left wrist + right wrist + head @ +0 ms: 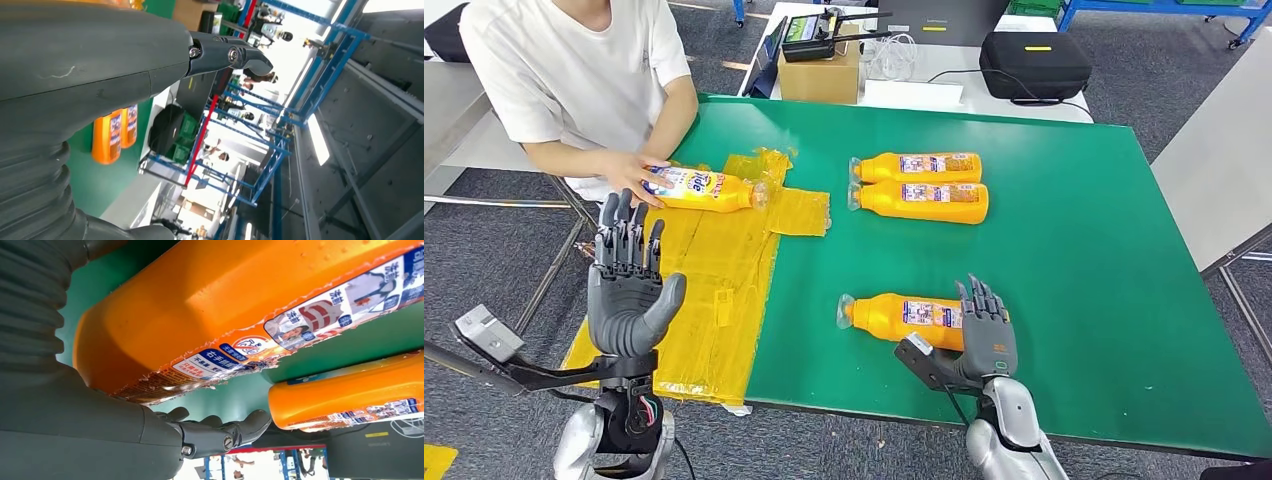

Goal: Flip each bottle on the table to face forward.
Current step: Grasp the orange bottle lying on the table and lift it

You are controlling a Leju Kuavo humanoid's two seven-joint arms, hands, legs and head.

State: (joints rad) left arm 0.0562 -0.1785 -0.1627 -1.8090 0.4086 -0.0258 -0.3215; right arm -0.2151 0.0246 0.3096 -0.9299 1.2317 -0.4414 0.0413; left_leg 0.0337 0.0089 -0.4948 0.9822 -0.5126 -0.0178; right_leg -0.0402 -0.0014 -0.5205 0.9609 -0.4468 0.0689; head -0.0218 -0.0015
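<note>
Your right hand [986,335] sits at the bottom end of the near bottle [902,318], which lies on its side on the green bench [1074,230], back label up. Its fingers [980,300] are spread and hold nothing yet. Wrap them snugly around the bottle's body, then roll it over gently. Your left hand [629,290] is raised, fingers wide, holding nothing.
</note>
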